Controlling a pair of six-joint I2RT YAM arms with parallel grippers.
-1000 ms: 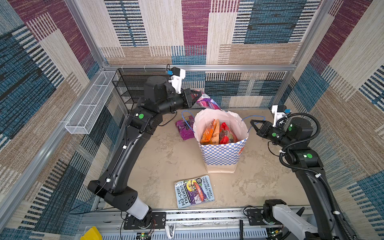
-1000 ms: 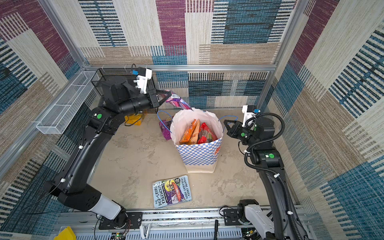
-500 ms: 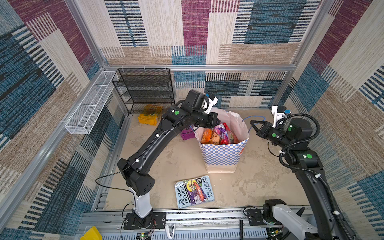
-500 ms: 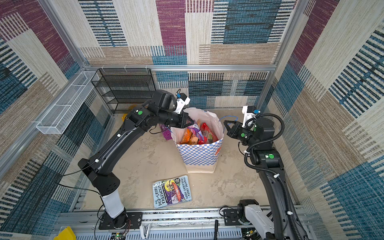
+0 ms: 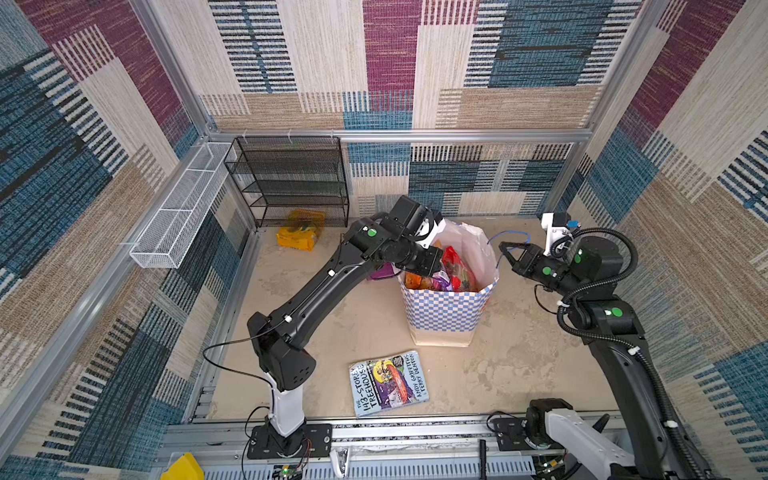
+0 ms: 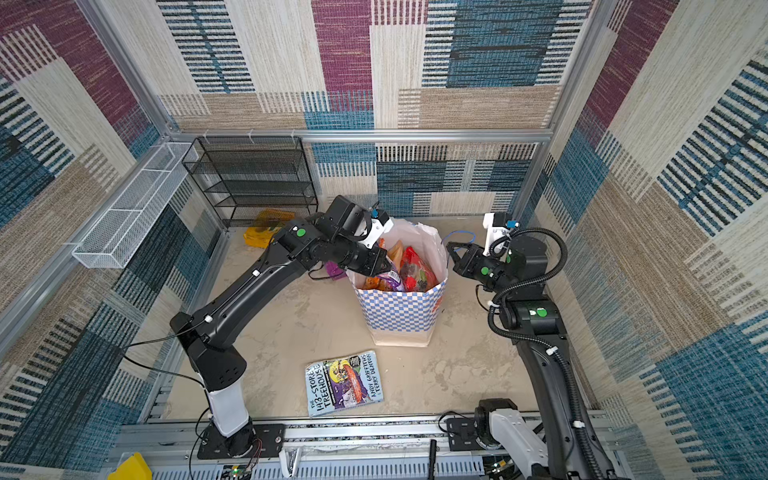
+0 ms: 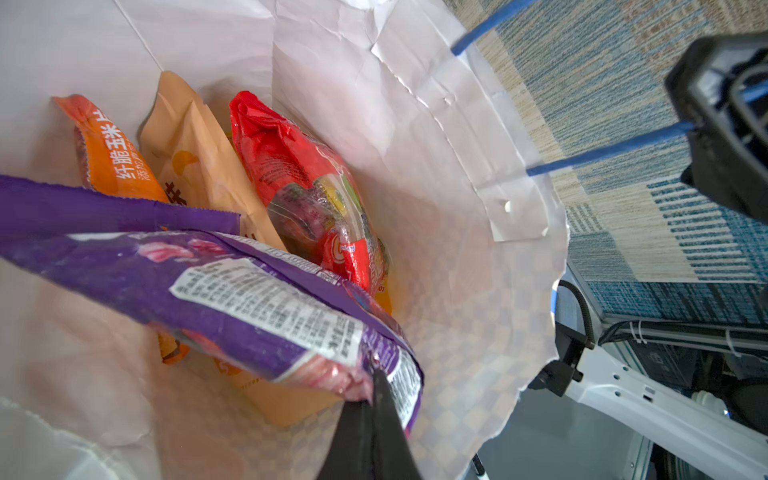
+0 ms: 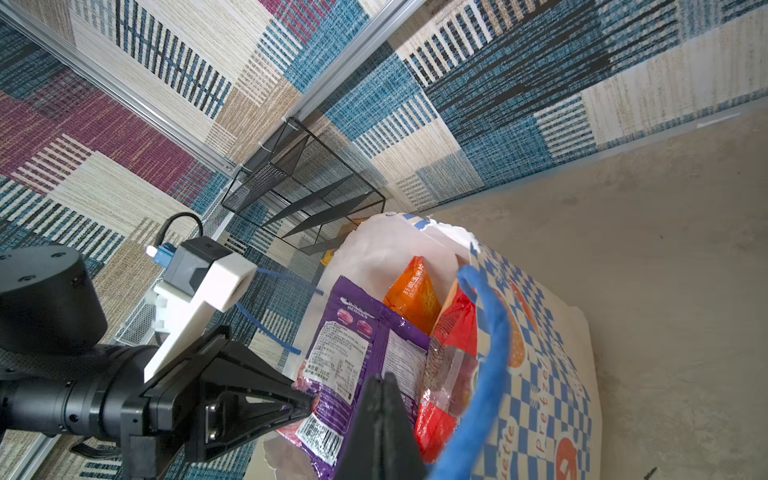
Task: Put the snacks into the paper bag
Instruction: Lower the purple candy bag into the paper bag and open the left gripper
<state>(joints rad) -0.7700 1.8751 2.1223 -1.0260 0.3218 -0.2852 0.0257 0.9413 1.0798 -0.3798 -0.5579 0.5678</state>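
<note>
Left gripper [image 7: 370, 399] clamps a purple snack packet [image 7: 232, 291] inside the paper bag [image 5: 446, 311]; right gripper [image 5: 503, 248] pinches its blue cord handle [image 7: 602, 149].

The paper bag [image 5: 446, 309] stands mid-table with a crowded mouth: the left gripper [image 8: 305, 406] reaches in, clamped on a purple packet [image 7: 208, 291] lying across the upright red packet [image 7: 299, 174] and orange packet [image 7: 112, 162]. Free room inside remains only along the wall nearest the right gripper [image 5: 505, 251], which pinches the blue cord handle [image 7: 602, 151] just outside. Bare table [image 5: 449, 365] lies clear between bag and book [image 5: 388, 384]; the left arm [image 5: 316, 291] slants over the side toward the black mesh rack [image 5: 291, 178].
</note>
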